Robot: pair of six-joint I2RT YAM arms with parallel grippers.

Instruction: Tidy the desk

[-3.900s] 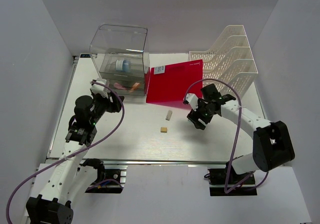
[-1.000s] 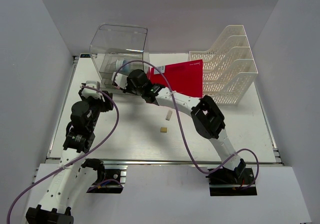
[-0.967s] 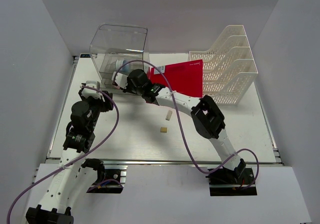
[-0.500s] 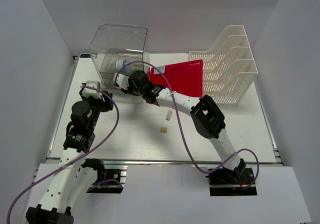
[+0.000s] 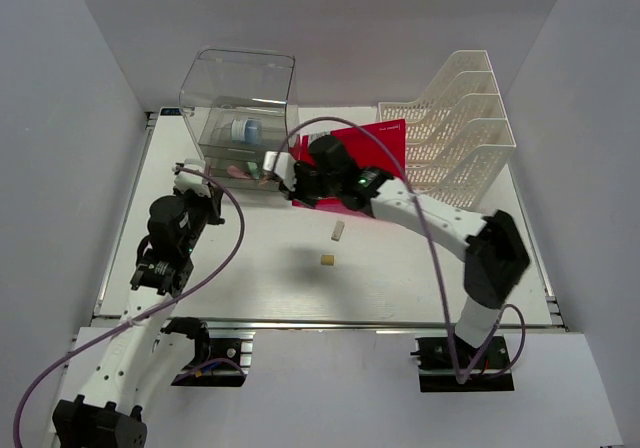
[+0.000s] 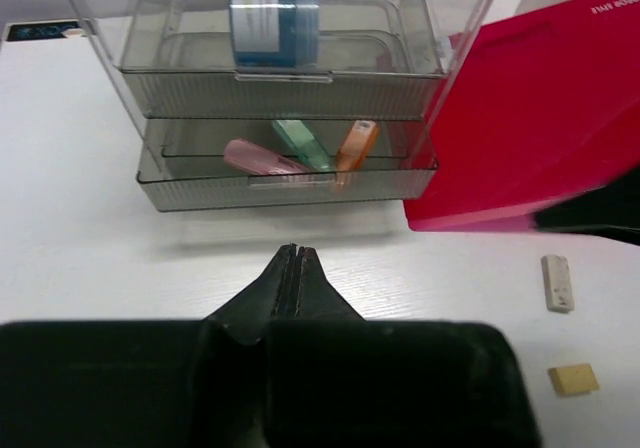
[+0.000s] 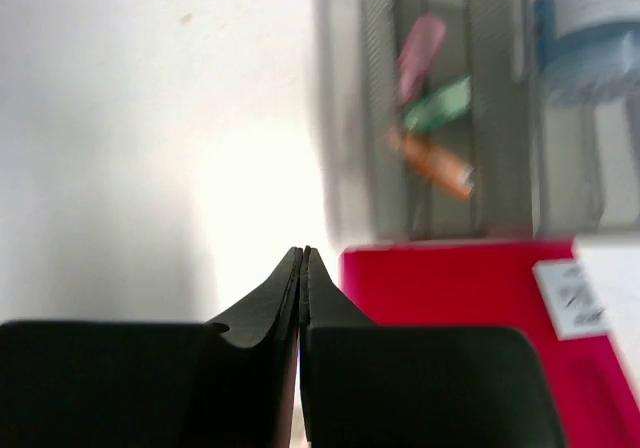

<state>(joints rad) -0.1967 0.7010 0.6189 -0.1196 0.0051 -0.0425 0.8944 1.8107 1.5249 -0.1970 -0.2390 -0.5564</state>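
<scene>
White walls are closing in the cell on three sides. The desk [image 5: 400,278] is lying under the drawer box [image 5: 240,88] and running out in front of it and to its right.

Status as I'm reading it:
- Drawer box is holding a blue-labelled roll [image 6: 274,23] in the upper drawer, and pink, green and orange markers [image 6: 300,148] in the lower one. Looking sorted already.
- Lower drawer seems to be sitting slightly proud of the upper one, but I can't tell for sure.
- Red folder [image 5: 370,143] is lying just right of the box, one edge touching it or nearly. It isn't in the rack [image 5: 465,118], which is standing well right of the box.
- White piece [image 5: 338,230] and tan block [image 5: 327,259] are lying loose in front of the box, off to its right and near each other.

Arms:
- Left gripper [image 6: 290,253] is hovering in front of the box, fingers pressed together, holding nothing.
- Right gripper [image 7: 303,255] is hanging by the box's front right corner, fingers also together and empty. Its wrist view is blurring.

I'm judging this as partly done. Left to do: filing the folder, putting away the two loose bits, and maybe seating the drawer.
</scene>
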